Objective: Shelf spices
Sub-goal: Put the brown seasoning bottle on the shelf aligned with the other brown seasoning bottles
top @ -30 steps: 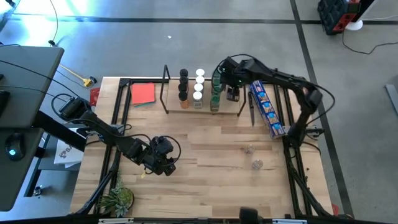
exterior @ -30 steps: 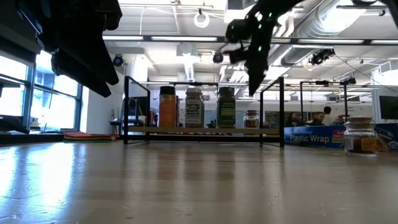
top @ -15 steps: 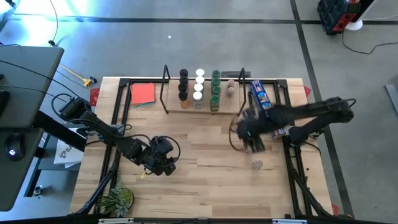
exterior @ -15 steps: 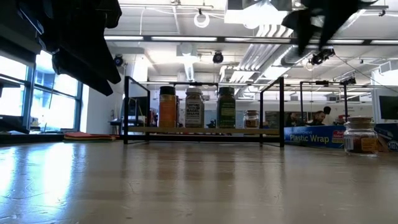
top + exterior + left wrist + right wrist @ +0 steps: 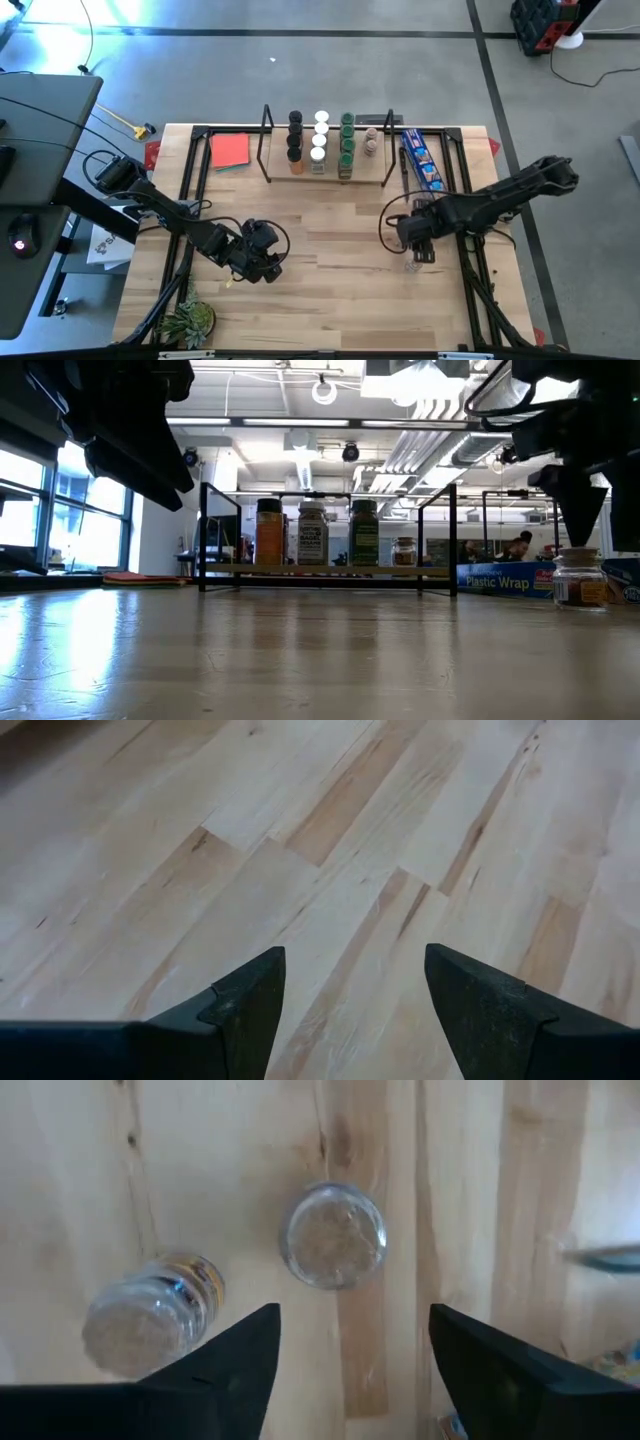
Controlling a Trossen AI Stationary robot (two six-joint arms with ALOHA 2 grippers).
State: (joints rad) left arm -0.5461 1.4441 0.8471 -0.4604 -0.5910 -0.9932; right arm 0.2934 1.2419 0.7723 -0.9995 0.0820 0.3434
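Wooden tabletop (image 5: 330, 290) has two clear-lidded jars (image 5: 333, 1236) left off the shelf (image 5: 327, 172), and the right gripper (image 5: 415, 240) hovers over them fingers apart, so I'd center on one, drop straight, while the left gripper (image 5: 262, 262) idles open.

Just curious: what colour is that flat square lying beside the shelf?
Red; the flat square shows best in the high view.

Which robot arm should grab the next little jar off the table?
The right one. Its open claw hangs right above the two clear-lidded jars on the table, while the left claw waits over bare wood far from them.
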